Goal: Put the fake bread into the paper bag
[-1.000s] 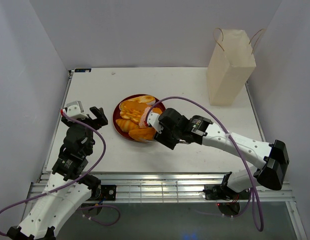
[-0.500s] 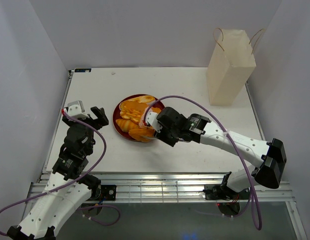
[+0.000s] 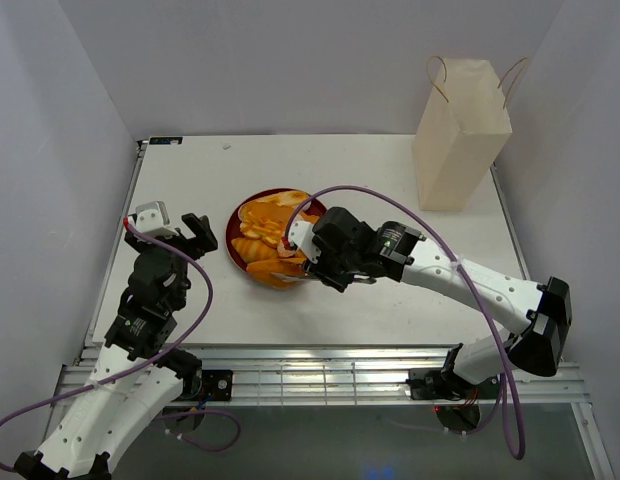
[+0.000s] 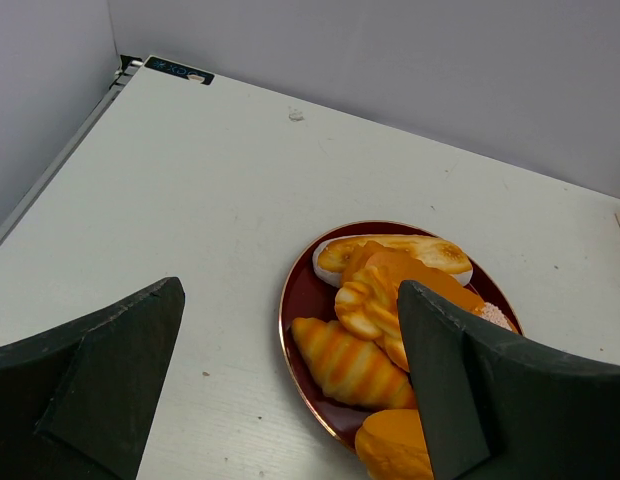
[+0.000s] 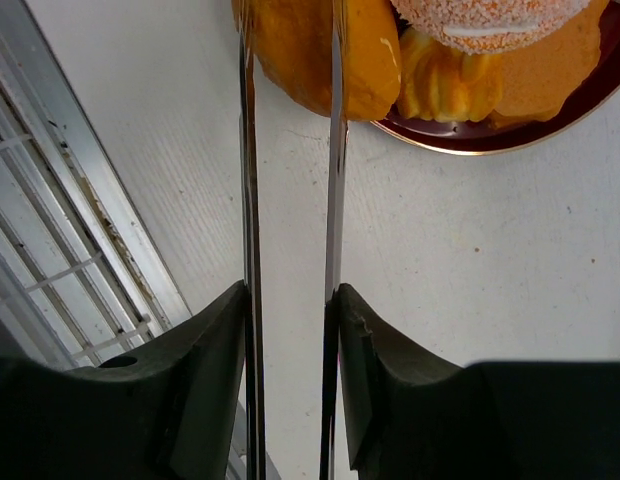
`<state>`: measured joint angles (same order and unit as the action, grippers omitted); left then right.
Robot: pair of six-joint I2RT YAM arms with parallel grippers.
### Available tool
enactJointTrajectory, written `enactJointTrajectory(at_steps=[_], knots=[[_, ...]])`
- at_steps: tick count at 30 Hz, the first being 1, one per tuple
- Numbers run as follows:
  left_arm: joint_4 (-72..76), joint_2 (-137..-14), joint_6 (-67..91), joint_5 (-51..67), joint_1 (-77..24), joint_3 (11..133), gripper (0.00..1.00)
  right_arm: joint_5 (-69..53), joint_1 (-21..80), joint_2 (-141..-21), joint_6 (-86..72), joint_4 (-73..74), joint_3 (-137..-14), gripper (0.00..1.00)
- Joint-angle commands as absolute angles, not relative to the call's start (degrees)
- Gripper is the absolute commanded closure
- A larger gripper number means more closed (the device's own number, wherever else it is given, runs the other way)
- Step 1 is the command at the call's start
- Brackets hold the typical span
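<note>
The fake bread lies heaped on a dark red plate left of the table's middle. My right gripper is shut on slim metal tongs. The tongs' two blades run out over an orange bun at the plate's near edge, and their tips are cut off by the frame. A sugared pastry lies beside the bun. My left gripper is open and empty, left of the plate. In the left wrist view a croissant lies between the fingers' lines. The paper bag stands upright at the far right.
Grey walls close in the table on the left, back and right. The metal rail frame runs along the near edge, also seen in the right wrist view. The right arm's purple cable arcs over the table.
My right gripper with the tongs has moved a little to the left and farther over the plate's near edge. The left arm has not moved.
</note>
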<state>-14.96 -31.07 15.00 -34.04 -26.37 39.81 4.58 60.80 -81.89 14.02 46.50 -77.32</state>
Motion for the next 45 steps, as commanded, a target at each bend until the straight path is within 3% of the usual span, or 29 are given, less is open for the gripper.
enactJointTrajectory(at_steps=[1, 13, 30, 33, 39, 45], knots=[[-14.6, -30.8, 14.4, -33.6, -26.7, 39.5, 0.02, -1.7, 61.2, -79.5, 14.5, 43.9, -80.6, 0.77], [-14.5, -30.7, 14.3, -33.7, -26.8, 39.5, 0.02, -0.3, 61.1, -77.8, 13.1, 38.1, -80.3, 0.79], [-14.6, -30.2, 14.3, -34.1, -26.9, 39.4, 0.02, 22.7, 58.1, -70.2, 9.5, 25.5, -81.2, 0.80], [-14.6, -30.2, 14.3, -34.1, -26.9, 39.5, 0.02, 26.2, 54.7, -68.3, 7.5, 22.7, -81.1, 0.78], [-14.5, -30.1, 14.4, -33.8, -26.9, 39.5, 0.02, 17.9, 40.4, -66.4, 2.2, 20.9, -86.1, 0.78], [-14.4, -30.2, 14.4, -33.6, -27.0, 39.5, 0.02, 19.2, 32.4, -66.4, 1.6, 21.3, -89.0, 0.78]])
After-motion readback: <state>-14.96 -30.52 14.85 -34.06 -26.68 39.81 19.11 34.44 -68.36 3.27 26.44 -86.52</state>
